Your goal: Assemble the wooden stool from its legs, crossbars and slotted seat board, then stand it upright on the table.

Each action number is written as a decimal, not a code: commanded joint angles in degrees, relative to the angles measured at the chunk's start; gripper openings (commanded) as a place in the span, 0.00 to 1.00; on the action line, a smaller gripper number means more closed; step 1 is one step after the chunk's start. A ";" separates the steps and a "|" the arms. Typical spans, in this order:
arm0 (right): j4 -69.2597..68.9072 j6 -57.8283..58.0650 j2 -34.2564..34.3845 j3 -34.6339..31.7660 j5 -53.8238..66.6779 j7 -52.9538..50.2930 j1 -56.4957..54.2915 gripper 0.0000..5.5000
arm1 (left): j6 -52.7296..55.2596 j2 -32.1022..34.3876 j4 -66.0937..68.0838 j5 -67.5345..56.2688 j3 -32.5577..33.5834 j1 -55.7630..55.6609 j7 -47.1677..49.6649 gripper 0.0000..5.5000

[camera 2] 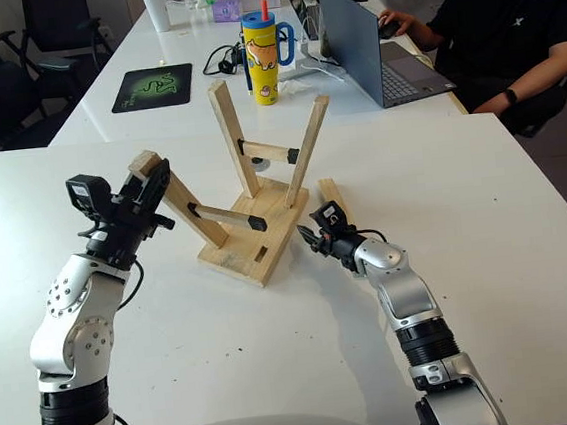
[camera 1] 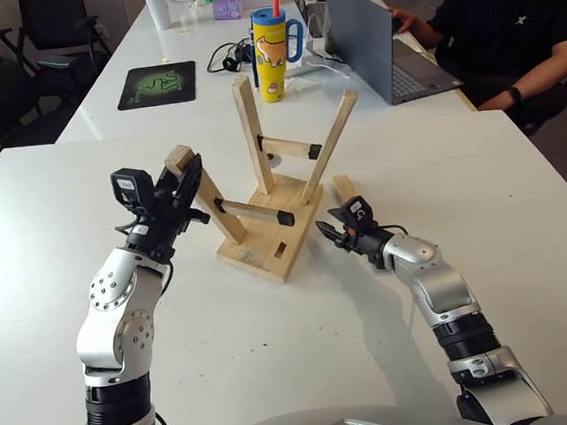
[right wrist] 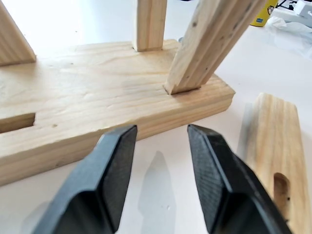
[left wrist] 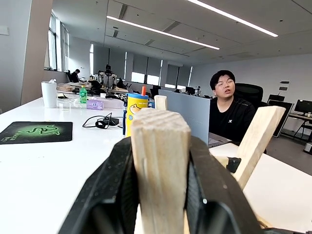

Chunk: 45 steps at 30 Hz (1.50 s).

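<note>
Your left claw grips the leaning leg, likely to seat it in the board; your right claw gapes empty alongside

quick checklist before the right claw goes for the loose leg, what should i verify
1. Left claw shut on the tilted leg: ok.
2. Right claw open and empty: ok.
3. Loose leg lying flat on the table beside the right claw, nothing on it: ok.
4. Empty slot in the seat board unblocked: ok.
5. All four legs in the board: not ok, three stand in it.
6. Standing legs fully seated: cannot tell.
</note>
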 commanded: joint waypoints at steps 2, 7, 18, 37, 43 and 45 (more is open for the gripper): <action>-0.46 0.08 0.38 -1.20 -0.02 -2.07 -1.15 0.35 | 4.28 1.32 -5.71 -9.54 8.51 -7.16 5.40 0.19; 0.67 0.36 0.39 -2.25 -0.18 -4.10 -2.62 0.35 | 6.60 2.49 -5.20 -13.98 11.71 -6.83 6.54 0.19; 1.61 0.70 0.29 -2.56 -0.04 -4.59 -3.26 0.35 | 6.55 2.69 -1.08 -10.46 7.59 0.34 1.79 0.19; 2.19 0.82 0.19 -2.28 0.28 -3.57 -3.48 0.35 | 0.52 1.10 5.18 -6.15 5.40 -1.24 -0.97 0.19; 2.43 0.90 0.11 -2.34 0.28 -3.35 -3.81 0.35 | -1.60 0.10 7.24 -4.25 4.18 0.07 -1.87 0.19; 2.49 0.93 0.18 -2.27 0.27 -3.32 -3.87 0.35 | -2.02 -0.04 7.63 -3.91 3.50 0.26 -2.61 0.19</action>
